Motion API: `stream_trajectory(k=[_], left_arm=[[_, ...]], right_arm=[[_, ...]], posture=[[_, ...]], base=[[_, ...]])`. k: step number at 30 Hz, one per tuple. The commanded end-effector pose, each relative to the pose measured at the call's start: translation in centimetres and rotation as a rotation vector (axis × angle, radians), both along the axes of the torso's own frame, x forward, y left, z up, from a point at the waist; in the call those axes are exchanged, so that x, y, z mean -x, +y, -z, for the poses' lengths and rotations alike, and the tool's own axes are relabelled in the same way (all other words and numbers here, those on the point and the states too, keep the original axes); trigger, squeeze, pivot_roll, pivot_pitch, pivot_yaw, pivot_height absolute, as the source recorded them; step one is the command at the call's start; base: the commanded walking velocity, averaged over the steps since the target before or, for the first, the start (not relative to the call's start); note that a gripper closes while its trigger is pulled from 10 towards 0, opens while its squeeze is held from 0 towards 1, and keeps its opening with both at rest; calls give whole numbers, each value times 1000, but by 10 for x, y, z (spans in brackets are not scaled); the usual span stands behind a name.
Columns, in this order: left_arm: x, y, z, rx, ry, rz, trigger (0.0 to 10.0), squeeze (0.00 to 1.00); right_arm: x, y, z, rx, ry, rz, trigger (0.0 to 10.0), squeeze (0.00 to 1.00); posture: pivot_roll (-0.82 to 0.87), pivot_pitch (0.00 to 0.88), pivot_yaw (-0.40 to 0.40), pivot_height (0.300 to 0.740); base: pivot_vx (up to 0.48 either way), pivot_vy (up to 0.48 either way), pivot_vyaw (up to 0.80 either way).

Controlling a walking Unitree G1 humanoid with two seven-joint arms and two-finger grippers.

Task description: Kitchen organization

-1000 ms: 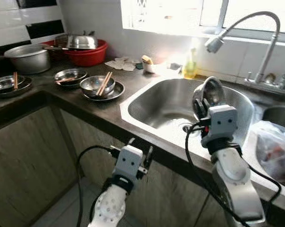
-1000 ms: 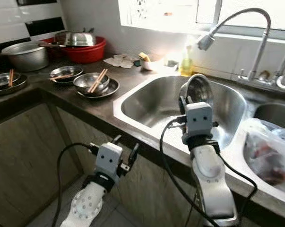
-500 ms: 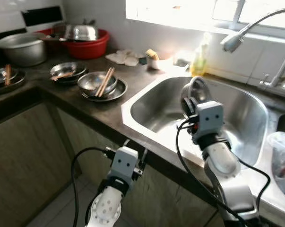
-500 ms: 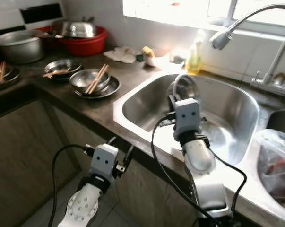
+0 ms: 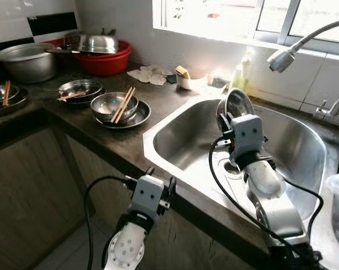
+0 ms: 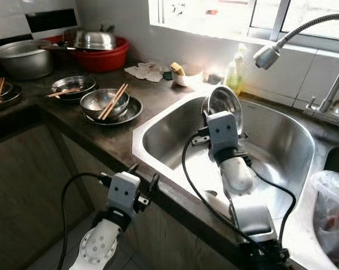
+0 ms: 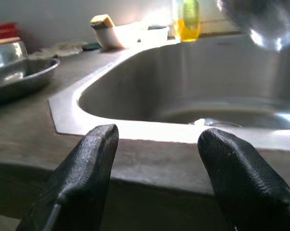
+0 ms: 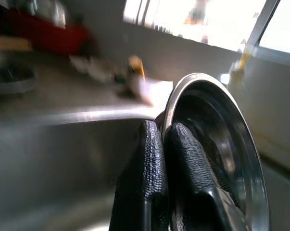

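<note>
Right gripper (image 8: 159, 139): fingers pinch the bowl (image 8: 217, 154) rim, over the sink (image 5: 295, 140).
Left gripper (image 7: 157, 144): fingers spread, low at 7 o'clock from the sink.

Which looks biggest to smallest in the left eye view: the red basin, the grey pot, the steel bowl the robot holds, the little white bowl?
1. red basin and grey pot: alike, no ranking.
2. steel bowl, pinched by the right gripper over the sink; it is nearer, so unsure.
3. white bowl, smallest.
</note>
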State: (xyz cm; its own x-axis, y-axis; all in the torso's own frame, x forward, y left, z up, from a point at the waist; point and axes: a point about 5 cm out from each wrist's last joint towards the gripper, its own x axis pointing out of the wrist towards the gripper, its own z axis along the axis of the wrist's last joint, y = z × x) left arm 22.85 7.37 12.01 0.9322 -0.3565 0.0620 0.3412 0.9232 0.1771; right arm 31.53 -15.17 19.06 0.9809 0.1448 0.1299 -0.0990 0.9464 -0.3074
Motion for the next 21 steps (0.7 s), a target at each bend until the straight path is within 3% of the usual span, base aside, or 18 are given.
stream_trajectory(k=[1, 7, 8, 10, 14, 15, 16, 21], left_arm=[[3, -2, 1, -4, 11, 10, 10000, 0], [6, -3, 0, 1, 19, 9, 10000, 0], [8, -3, 0, 2, 21, 10, 10000, 0], [10, -3, -1, 4, 21, 10, 10000, 0], [13, -2, -1, -2, 28, 9, 10000, 0], [14, -2, -2, -1, 27, 9, 10000, 0], [15, -3, -2, 4, 27, 11, 10000, 0], [18, -2, -4, 5, 32, 11, 10000, 0]], right_arm=[[-5, 0, 4, 27, 53, -16, 0, 0], [-24, -6, 20, 164, 187, -56, 0, 0], [-27, -7, 31, 206, 280, -82, 0, 0], [-32, -14, 43, 270, 369, -59, 0, 0], [-38, -26, 55, 326, 465, -19, 0, 0], [-39, -30, 58, 328, 488, -1, 4588, 0], [-41, -34, 62, 351, 506, 14, 10000, 0], [-47, -56, 70, 404, 580, 105, 10000, 0]], posture=[[181, 4, -55, 740], [184, 20, -63, 740], [183, 26, -63, 740], [191, 41, -63, 740], [194, 58, -72, 740], [194, 59, -71, 740], [198, 63, -71, 740], [203, 75, -70, 740]], base=[[0, 0, 0], [0, 0, 0], [0, 0, 0], [0, 0, 0], [0, 0, 0], [0, 0, 0], [0, 0, 0], [0, 0, 0]])
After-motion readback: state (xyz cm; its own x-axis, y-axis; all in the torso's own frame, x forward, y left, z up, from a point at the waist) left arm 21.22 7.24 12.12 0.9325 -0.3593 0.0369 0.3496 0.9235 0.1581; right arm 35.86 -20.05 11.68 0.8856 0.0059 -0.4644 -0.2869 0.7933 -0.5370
